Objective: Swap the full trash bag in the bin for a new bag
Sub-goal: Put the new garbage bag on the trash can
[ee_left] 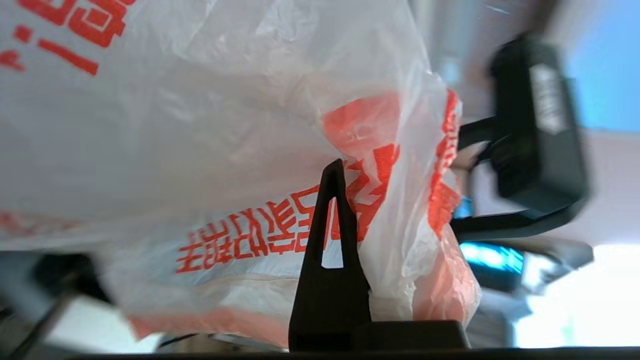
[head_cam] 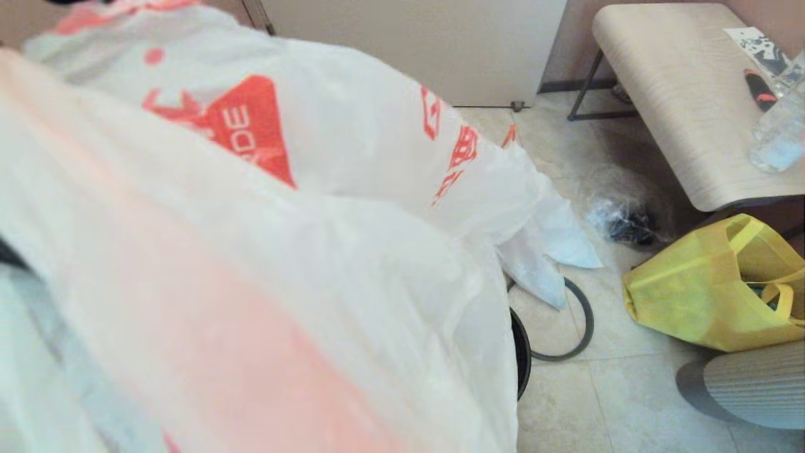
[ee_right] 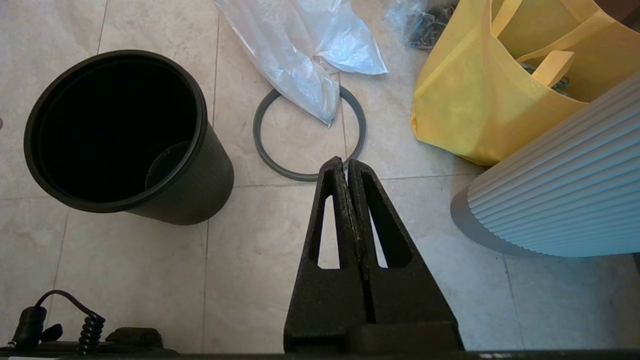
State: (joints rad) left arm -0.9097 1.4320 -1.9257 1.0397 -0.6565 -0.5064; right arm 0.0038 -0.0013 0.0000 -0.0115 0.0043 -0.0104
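Observation:
The new bag (head_cam: 302,207), thin white plastic with orange-red print, hangs close before the head camera and fills most of that view. The full trash bag's ends lie on the floor over the grey ring (ee_right: 309,132). My left gripper (ee_left: 345,170) is shut on a bunched fold of the new bag (ee_left: 400,200); one black finger (ee_left: 327,235) shows, the other is wrapped in plastic. The black bin (ee_right: 120,130) stands upright and empty, and only a sliver of it (head_cam: 522,358) shows in the head view. My right gripper (ee_right: 346,162) hangs shut and empty above the floor beside the ring. The full trash bag is partly in view behind the new bag.
A yellow bag (head_cam: 704,289) lies on the floor at the right, next to a grey ribbed rounded object (head_cam: 755,384). A clear film bag with dark items (head_cam: 619,220) lies under a bench (head_cam: 679,100) that carries a plastic bottle (head_cam: 780,132).

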